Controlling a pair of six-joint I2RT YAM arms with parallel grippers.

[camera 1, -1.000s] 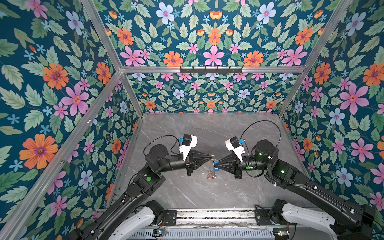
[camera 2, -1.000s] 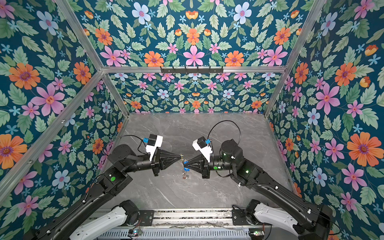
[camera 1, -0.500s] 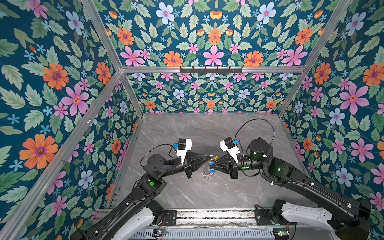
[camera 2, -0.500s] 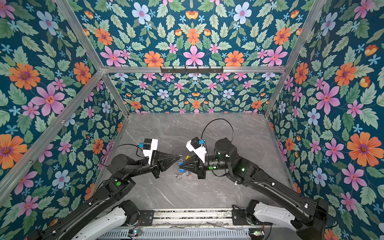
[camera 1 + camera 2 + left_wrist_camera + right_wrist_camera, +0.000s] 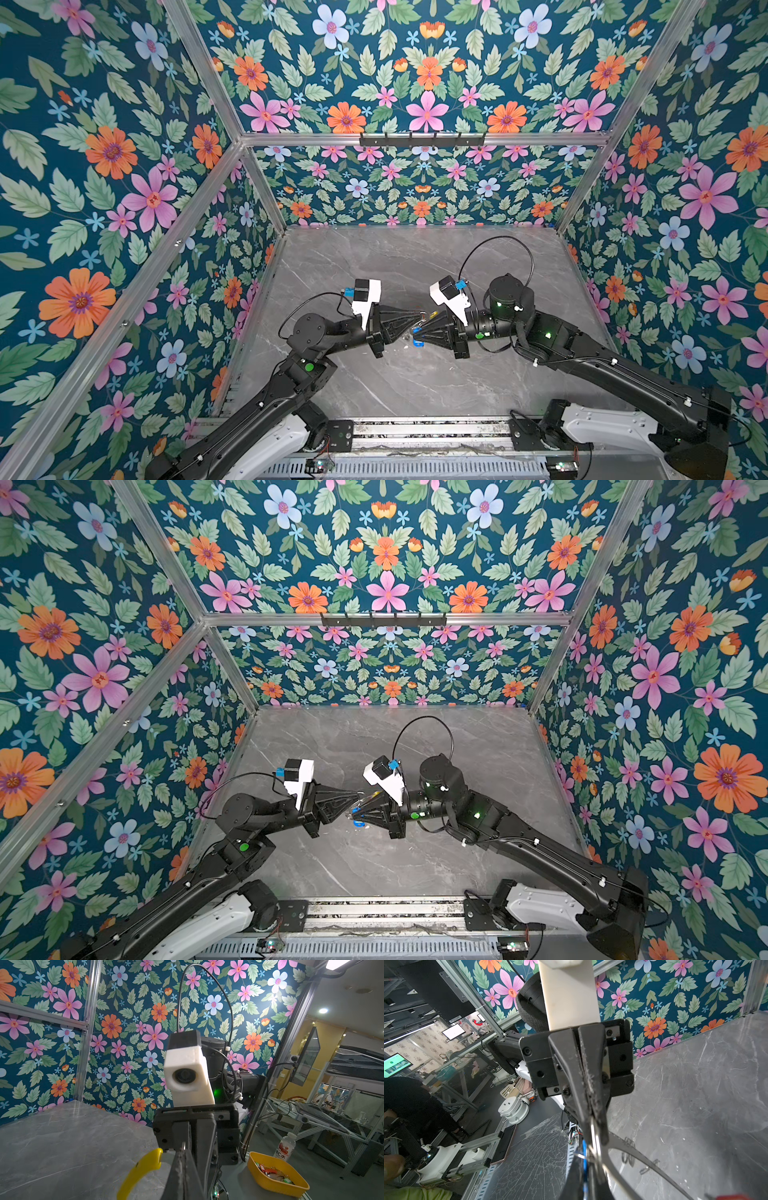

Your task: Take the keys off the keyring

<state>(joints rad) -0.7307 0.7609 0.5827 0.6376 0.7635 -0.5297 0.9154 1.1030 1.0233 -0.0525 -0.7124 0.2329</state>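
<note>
While neither tool loosens over the last second, the arms behind them shift; the left gripper point(image 5: 420, 318) and right gripper point(image 5: 415, 332), level and nose to nose a second ago, now meet at an angle, the left tip riding just behind the right one, and the right arm reaches further across; the meeting point stays over the middle of the tabletop point(image 5: 415, 266), nearer its front edge than its back edge. Left jaws are pressed together on the rim of the keyring point(image 5: 617, 1141), just beside its yellow arc point(image 5: 141, 1169); right jaws are pressed together on the blue tag point(image 5: 417, 332), which still hangs just beneath the fingertips. The ring hangs clear of the surface, its split rings point(image 5: 626, 1142) spaced along the rim, the red tag point(image 5: 729, 1196) at its far side. I judge this a twist to work the blue tag off the rim; nothing is free yet; whether its small ring has begun to part is too small to tell.
</note>
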